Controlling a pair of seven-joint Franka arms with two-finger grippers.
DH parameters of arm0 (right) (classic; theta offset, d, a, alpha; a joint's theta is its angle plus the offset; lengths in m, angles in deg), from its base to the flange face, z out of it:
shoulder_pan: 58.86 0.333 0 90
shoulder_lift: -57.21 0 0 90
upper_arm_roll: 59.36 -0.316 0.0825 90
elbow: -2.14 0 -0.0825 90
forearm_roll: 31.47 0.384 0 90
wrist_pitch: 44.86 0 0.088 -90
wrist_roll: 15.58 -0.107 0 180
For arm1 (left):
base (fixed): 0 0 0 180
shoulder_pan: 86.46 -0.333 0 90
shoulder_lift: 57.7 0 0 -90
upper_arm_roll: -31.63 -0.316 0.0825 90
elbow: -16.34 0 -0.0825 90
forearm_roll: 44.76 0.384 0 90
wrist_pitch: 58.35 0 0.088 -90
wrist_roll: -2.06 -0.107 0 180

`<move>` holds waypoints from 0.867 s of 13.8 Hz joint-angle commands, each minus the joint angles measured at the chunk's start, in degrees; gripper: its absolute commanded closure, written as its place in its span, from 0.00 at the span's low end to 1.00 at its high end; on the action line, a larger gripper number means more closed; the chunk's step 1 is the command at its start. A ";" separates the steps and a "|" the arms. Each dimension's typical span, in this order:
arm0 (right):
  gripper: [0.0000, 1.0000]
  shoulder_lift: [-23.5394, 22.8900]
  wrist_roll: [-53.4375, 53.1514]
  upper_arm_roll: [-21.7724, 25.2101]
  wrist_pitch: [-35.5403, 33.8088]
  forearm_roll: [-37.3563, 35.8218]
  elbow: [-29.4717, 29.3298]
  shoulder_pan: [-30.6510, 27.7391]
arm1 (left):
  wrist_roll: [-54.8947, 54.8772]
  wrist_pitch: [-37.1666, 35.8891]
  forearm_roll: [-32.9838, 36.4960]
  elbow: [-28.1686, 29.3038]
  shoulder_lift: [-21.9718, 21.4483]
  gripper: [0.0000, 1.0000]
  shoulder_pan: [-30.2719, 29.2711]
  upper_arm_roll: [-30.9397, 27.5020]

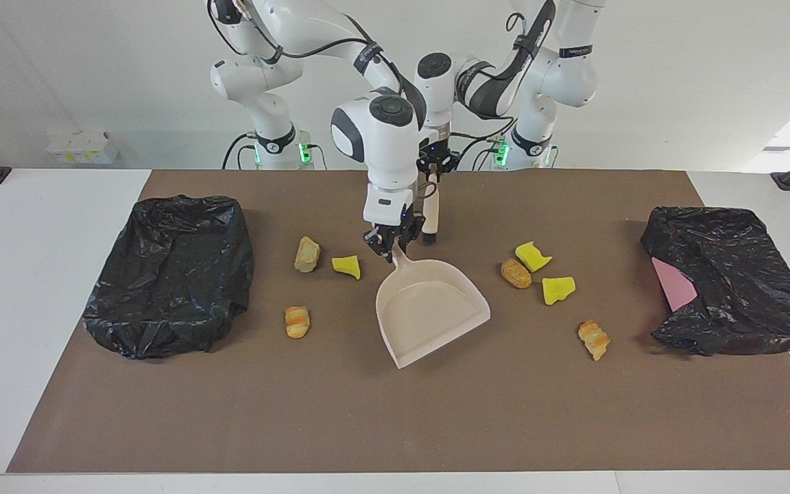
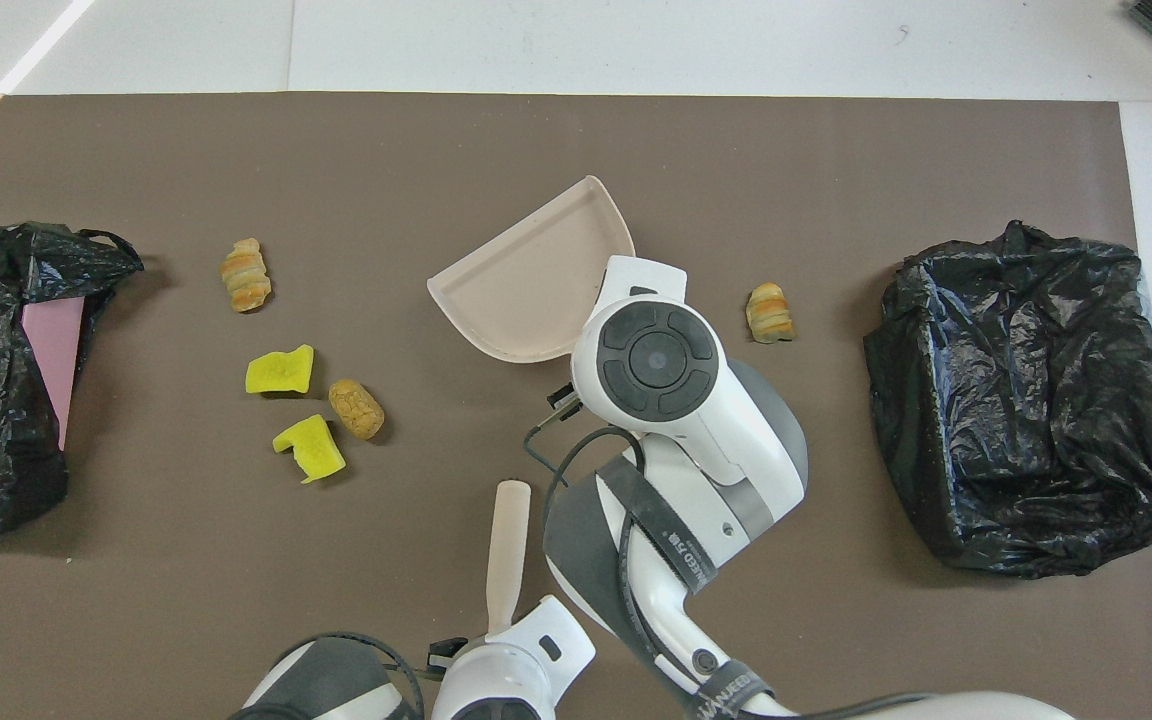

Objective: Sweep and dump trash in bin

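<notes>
My right gripper (image 1: 390, 245) is shut on the handle of the beige dustpan (image 1: 429, 309). The handle end is raised and the pan's mouth (image 2: 511, 232) faces away from the robots, angled toward the left arm's end. My left gripper (image 1: 434, 167) is shut on the beige hand brush (image 1: 430, 214), which hangs down just beside the right gripper. Trash lies on the mat on both sides of the pan: a tan lump (image 1: 306, 254), a yellow chunk (image 1: 346, 266) and a pastry (image 1: 297, 321) on one side, a brown lump (image 1: 516, 273), two yellow chunks (image 1: 533, 256) (image 1: 558, 289) and a pastry (image 1: 594, 339) on the other.
A bin lined with a black bag (image 1: 169, 274) stands at the right arm's end of the brown mat (image 1: 395, 425). A second black-bagged bin (image 1: 731, 281) with a pink patch showing stands at the left arm's end. The right arm hides two trash pieces in the overhead view.
</notes>
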 commanded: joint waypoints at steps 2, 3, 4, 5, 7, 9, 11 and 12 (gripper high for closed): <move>1.00 -0.27 18.67 -0.49 -0.88 -1.12 -0.56 -2.15 | -2.55 -2.00 2.15 -1.21 -2.09 1.00 -9.27 0.41; 1.00 -0.27 23.24 -0.49 -1.32 -1.12 -0.56 -2.50 | -3.95 -2.35 2.23 -1.83 -2.08 1.00 -11.73 0.41; 1.00 -0.27 27.73 -0.49 -2.02 -1.12 -0.56 -2.68 | -5.96 -3.31 2.41 -3.05 -2.08 1.00 -14.63 0.32; 1.00 -0.27 31.60 -0.49 -2.38 -1.12 -0.65 -2.85 | -8.25 -5.15 2.41 -4.98 -2.08 1.00 -17.70 0.41; 1.00 -0.53 36.80 -0.58 -5.43 -0.86 -1.61 -4.08 | -11.68 -7.36 2.41 -7.89 -1.91 1.00 -22.63 0.41; 1.00 -0.97 42.07 -0.58 -9.22 -0.86 -3.37 -4.17 | -12.14 -7.01 2.76 -8.34 -1.38 1.00 -26.42 0.50; 1.00 -1.58 47.17 -0.49 -9.32 -1.30 -3.29 -3.39 | -12.22 -6.84 2.94 -8.25 -1.21 1.00 -32.03 0.58; 1.00 -2.19 48.07 -0.49 -9.24 -2.17 -3.38 -2.86 | -12.40 -6.75 2.94 -7.90 -1.21 1.00 -34.32 0.58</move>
